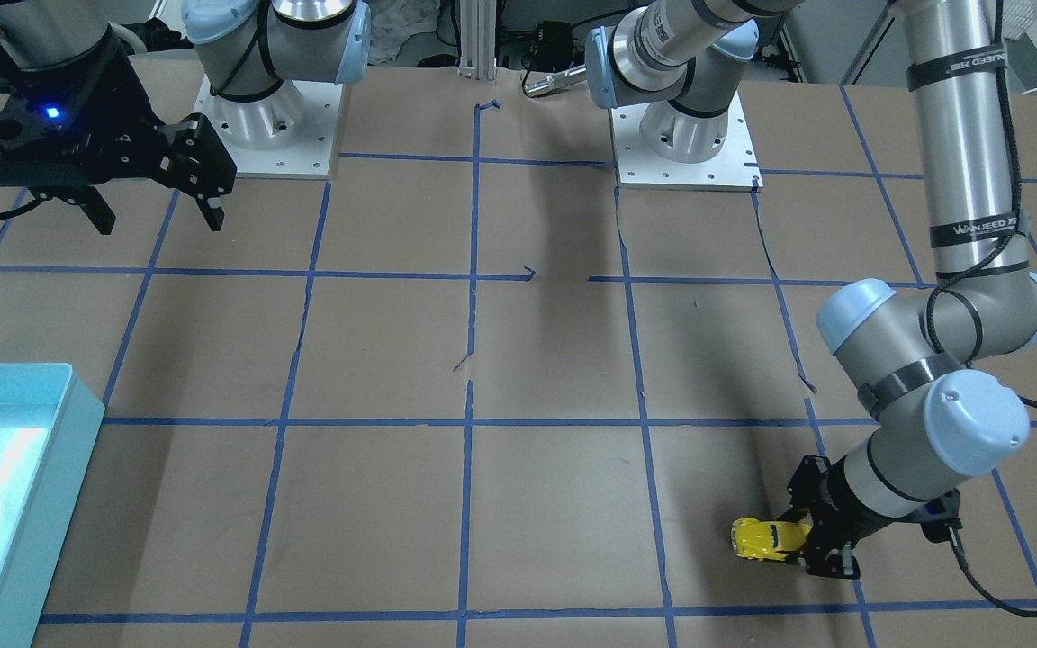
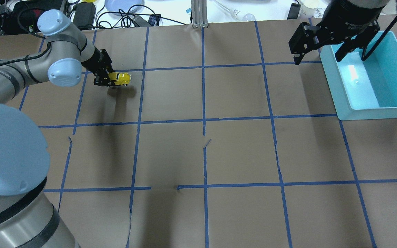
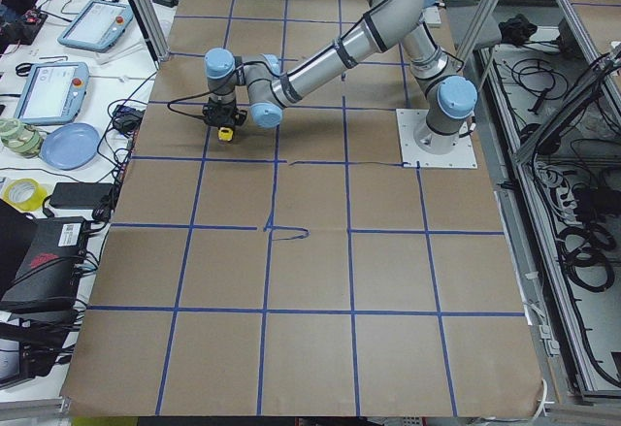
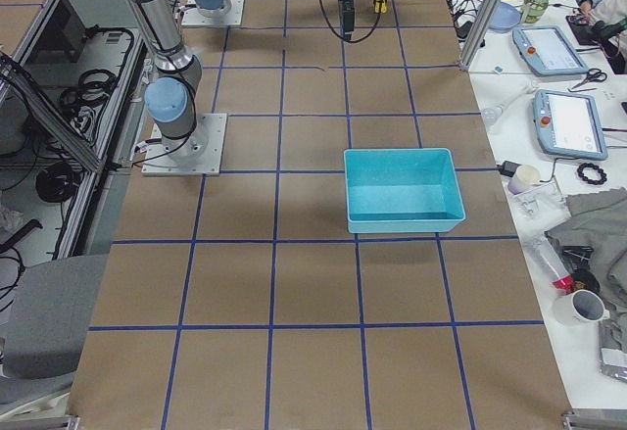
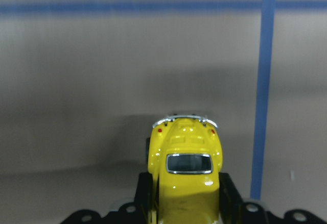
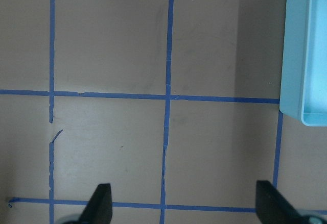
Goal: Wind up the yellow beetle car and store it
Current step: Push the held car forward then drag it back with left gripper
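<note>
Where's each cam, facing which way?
Front-facing: across table, faces robot; left gripper holds yellow beetle car.
Overhead: behind robot, looks forward; left arm, right gripper.
Exterior left: table end; left arm near.
Exterior right: opposite end; teal bin central, right arm top.
Left wrist: over car; own fingers.
Right wrist: down on table; open fingertips.
Shared: overhead, front-facing both show car, bin.

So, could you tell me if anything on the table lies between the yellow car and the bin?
Nothing visible does; only bare, taped table top lies between the yellow beetle car in the left gripper and the bin.
</note>
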Available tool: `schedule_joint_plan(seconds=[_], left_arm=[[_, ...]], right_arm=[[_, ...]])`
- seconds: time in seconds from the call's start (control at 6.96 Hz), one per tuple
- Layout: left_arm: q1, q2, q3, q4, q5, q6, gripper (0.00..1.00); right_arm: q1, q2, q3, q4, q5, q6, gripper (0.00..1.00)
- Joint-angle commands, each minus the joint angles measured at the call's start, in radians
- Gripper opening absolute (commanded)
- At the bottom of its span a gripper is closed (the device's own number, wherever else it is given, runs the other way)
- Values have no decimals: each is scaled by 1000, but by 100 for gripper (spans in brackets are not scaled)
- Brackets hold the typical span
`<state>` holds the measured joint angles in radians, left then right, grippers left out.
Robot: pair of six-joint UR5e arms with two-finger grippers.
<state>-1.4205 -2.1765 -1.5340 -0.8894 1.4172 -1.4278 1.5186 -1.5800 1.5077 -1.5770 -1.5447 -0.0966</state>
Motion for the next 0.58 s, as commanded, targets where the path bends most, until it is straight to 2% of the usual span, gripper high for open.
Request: schedule_joint_plan(seconds=[0.0, 0.43], left_arm=[[-69, -5, -11, -2, -81, -85, 0], [-66, -31, -9, -16, -57, -54, 0]], right_arm=[[0, 0, -1, 0, 0, 0, 100], [0, 0, 0, 0, 0, 0, 100]])
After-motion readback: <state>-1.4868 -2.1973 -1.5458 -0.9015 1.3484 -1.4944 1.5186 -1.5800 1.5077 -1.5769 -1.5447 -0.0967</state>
